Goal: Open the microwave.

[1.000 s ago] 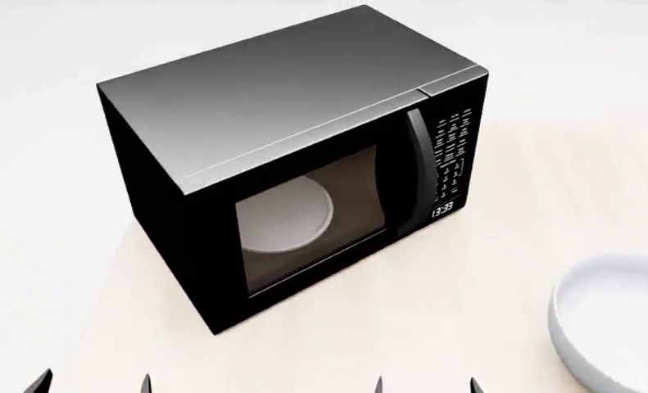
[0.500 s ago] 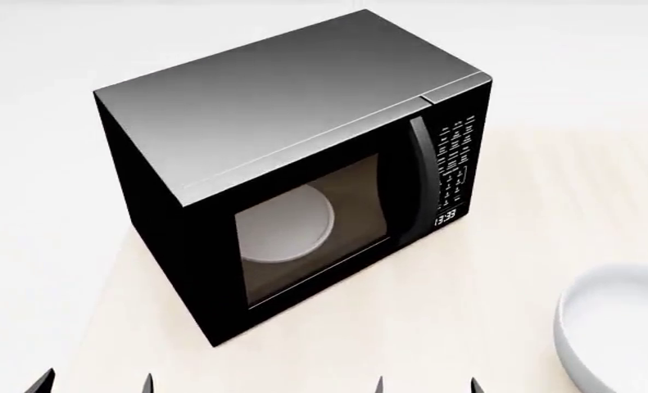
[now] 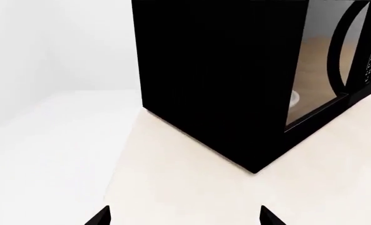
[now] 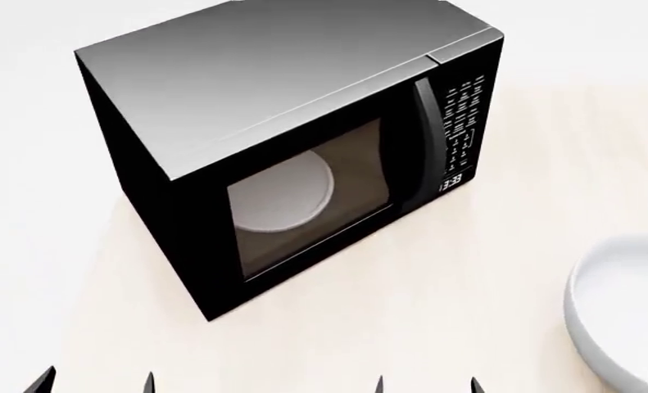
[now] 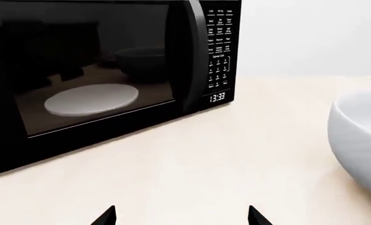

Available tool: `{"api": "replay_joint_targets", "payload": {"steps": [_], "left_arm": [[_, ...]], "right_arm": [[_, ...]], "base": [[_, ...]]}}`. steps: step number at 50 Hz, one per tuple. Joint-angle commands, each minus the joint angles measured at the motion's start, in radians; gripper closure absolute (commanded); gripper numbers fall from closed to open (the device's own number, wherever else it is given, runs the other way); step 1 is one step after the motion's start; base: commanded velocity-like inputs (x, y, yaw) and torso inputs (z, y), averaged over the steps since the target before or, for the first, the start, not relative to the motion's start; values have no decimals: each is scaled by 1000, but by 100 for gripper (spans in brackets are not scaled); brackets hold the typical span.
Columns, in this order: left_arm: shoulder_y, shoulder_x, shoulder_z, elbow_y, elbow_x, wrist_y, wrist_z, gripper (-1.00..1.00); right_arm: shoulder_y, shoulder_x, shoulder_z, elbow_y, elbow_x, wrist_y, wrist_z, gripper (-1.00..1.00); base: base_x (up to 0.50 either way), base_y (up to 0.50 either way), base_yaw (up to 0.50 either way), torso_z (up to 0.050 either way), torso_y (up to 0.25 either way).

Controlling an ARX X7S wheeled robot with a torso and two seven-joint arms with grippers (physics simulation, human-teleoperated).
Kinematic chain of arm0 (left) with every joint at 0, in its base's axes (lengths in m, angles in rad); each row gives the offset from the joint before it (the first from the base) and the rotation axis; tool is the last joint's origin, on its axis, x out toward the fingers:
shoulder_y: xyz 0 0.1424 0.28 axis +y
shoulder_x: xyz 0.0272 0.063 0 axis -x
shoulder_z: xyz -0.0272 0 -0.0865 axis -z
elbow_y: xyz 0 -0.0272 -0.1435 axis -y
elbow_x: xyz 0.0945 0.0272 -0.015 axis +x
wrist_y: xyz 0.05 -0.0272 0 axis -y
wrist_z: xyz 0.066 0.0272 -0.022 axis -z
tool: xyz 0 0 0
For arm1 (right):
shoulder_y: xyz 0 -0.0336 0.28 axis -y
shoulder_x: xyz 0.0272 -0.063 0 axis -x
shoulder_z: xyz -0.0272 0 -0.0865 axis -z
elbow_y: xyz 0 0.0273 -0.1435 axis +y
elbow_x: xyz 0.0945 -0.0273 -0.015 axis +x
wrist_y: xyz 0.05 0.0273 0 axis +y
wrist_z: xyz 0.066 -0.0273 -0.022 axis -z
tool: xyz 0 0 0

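A: Head view?
B: microwave (image 4: 291, 147) door closed, on the light table (image 4: 455, 311). White bowl (image 4: 624, 315) well apart at its keypad side.

A: Wrists?
B: left gripper (image 3: 184, 216) spread, empty, facing its black side. right gripper (image 5: 182, 216) also parted, empty, facing the door. Path clear.

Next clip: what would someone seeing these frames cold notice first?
The big black microwave with its grey top dominates the pale table, door shut, white turntable plate visible through the window and the clock lit beside the handle. A white bowl sits at the robot's right. Only the open fingertips of both grippers show, well short of the microwave.
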State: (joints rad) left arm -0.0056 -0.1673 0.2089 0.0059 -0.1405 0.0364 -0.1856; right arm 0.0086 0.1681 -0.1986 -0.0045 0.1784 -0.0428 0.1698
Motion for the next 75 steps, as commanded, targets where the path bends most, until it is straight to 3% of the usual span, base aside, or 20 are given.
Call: {"api": "replay_joint_targets", "payload": {"steps": [1, 32, 42, 50, 73, 75], "left_arm": [[-2, -6, 8, -3, -2, 4, -7, -100], [0, -21, 21, 9, -29, 6, -16, -100], [49, -77, 46, 356, 27, -189, -79, -100], [54, -102, 67, 528, 42, -326, -92, -100], [13, -131, 76, 685, 8, -538, -93, -100], [13, -111, 38, 675, -56, -555, -82, -100]], "right_arm": [[1, 6, -7, -1, 6, -1, 7, -100], [2, 17, -13, -17, 41, 10, 24, -100], [-30, 61, 12, -286, 90, 220, 109, -100], [-10, 100, 25, -442, 126, 363, 144, -100], [228, 206, 67, -589, 242, 679, 147, -100], [263, 211, 77, -589, 266, 714, 144, -100]], "base": [[0, 0, 0, 0, -209], [0, 0, 0, 0, -175], [0, 0, 0, 0, -2], [0, 0, 0, 0, 0], [0, 0, 0, 0, 0], [0, 0, 0, 0, 0]]}}
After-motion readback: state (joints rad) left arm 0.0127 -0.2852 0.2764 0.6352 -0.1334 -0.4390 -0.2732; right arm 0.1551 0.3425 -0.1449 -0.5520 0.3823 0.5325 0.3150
